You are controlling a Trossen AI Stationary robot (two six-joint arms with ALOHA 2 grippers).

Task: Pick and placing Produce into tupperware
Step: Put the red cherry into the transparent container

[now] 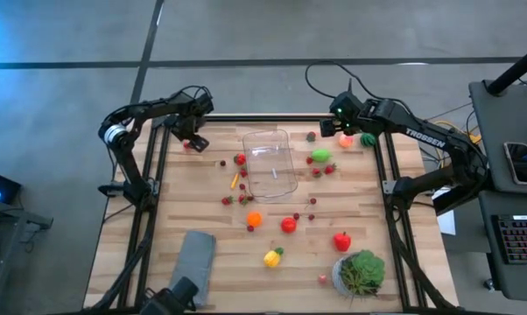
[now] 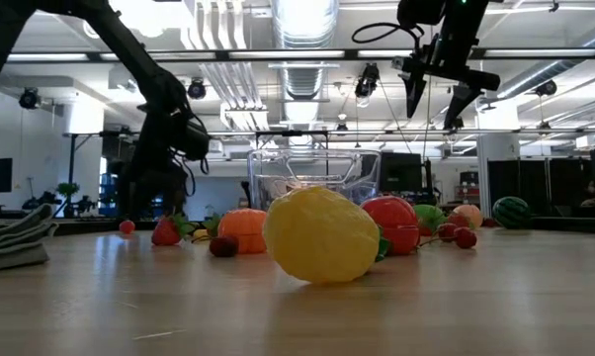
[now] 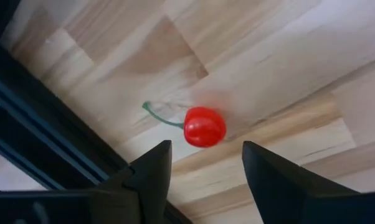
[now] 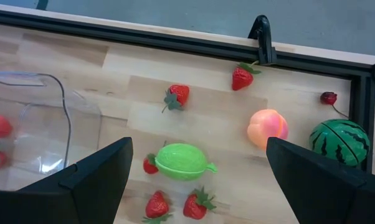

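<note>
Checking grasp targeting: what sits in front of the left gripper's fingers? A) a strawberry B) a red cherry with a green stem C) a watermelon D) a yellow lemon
B: the left wrist view shows a red cherry with a thin green stem on the wood, just ahead of the left gripper.

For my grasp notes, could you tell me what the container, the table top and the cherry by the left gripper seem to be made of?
Container: clear, glossy plastic by its look; the boards show through its walls.
Table top: pale wood with a matt finish, visible grain and joined blocks.
Cherry: smooth, shiny red with a thin green stem, probably moulded plastic; the left gripper straddles it.
</note>
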